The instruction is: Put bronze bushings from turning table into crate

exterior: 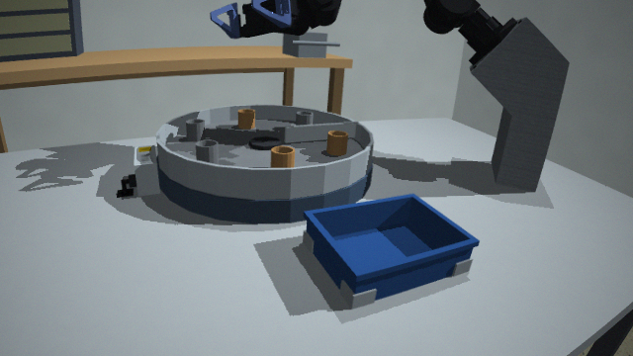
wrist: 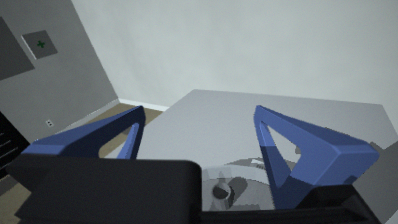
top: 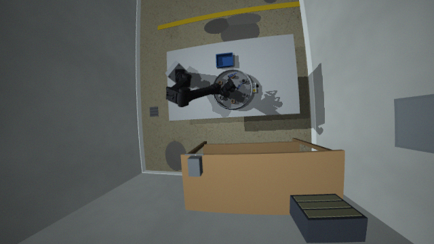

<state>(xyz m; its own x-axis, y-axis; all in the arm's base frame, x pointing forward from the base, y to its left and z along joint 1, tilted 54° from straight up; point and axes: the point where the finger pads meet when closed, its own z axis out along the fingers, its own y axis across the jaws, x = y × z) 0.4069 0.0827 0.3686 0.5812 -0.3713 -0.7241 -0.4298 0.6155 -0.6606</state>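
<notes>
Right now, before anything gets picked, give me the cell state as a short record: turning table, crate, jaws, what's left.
turning table: holds bronze and steel bushings
bronze bushings: three, upright, on the turning table
steel bushings: three, upright, same place
crate: blue, beside the turning table, empty
jaws: wide open, nothing between them, raised above the turning table
remaining: all three bronze to crate; steel stays

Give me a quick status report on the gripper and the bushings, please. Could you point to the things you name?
Gripper (top: 237,81) (exterior: 254,17) (wrist: 199,111) open, above turning table (top: 252,96) (exterior: 307,185) (wrist: 240,172). Three bronze bushings (exterior: 283,157) still to move. Crate (top: 224,60) (exterior: 366,249) empty. No lid blocking it.
</notes>
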